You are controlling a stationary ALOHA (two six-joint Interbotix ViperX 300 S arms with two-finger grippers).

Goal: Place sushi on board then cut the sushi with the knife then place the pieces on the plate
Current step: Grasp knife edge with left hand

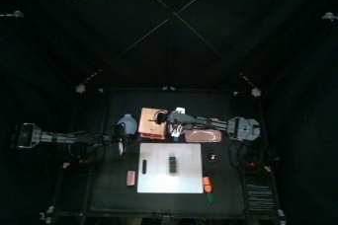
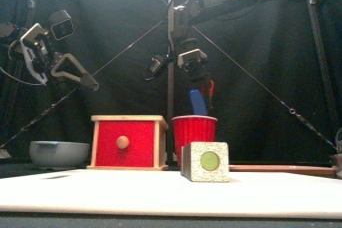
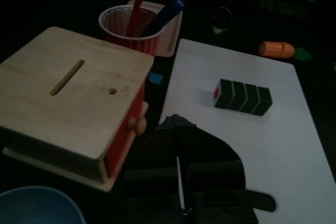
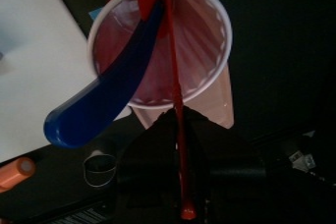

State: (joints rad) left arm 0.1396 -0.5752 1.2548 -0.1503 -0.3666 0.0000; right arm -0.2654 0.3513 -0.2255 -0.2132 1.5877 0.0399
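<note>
The dark green sushi roll [image 2: 205, 162] [image 3: 245, 95] [image 1: 173, 162] lies whole on the white board [image 2: 147, 194] [image 3: 262, 135] [image 1: 169, 182]. Behind the board stands the red cup [image 2: 195, 132] [image 4: 164, 31] [image 3: 140, 29], holding the blue knife [image 2: 197, 102] [image 4: 108, 88] and the red knife [image 4: 176, 120]. My right gripper [image 2: 178, 64] [image 1: 176, 122] hangs nearly closed just above the cup, with the red knife's handle pointing up toward it. Up at the left, over the box's left side, my left gripper [image 2: 70, 70] [image 1: 126, 136] hovers nearly closed and holds nothing. The pink plate [image 1: 208, 136] lies right of the cup.
The wooden box [image 2: 128, 142] [image 3: 66, 85] [image 1: 148, 122] with its red drawer stands left of the cup. A blue-grey bowl [image 2: 59, 153] [image 3: 33, 206] sits at the far left. Toy foods [image 1: 129, 177] [image 1: 209, 183] [image 3: 276, 48] lie on both sides of the board.
</note>
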